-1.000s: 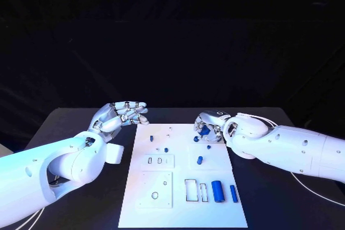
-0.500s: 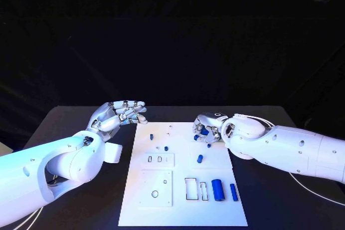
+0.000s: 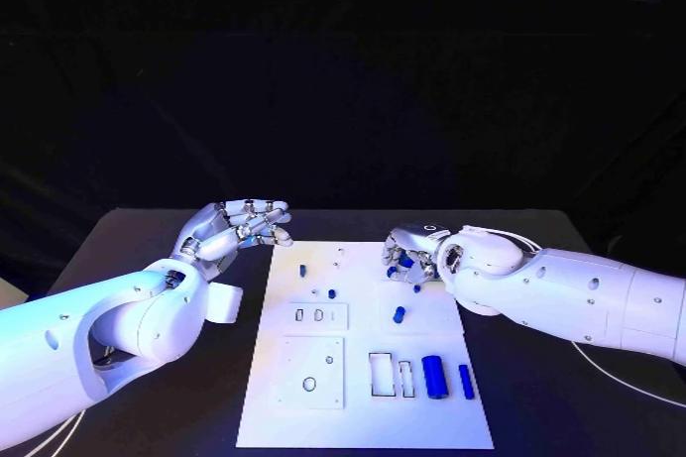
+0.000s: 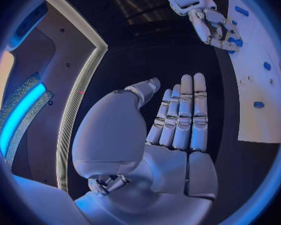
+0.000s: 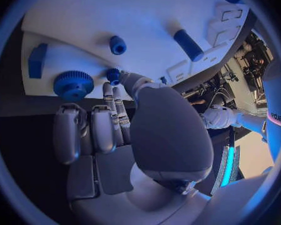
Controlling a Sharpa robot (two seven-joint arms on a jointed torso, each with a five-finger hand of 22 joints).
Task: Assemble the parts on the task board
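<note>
A black table (image 3: pixel 171 417) with a matte top takes up the lower half of the head view, its far edge running straight across. Behind that edge hangs a dark backdrop (image 3: pixel 343 100) with faint folds, like a black curtain. Bluish light falls on the scene, brightest towards the table's near left corner.

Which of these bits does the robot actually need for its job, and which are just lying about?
Part of the job:
task board
blue parts on it, such as the large cylinder and the gear
right hand, at the board's far end

Just there:
left hand, beside the board, holding nothing
black table
</note>
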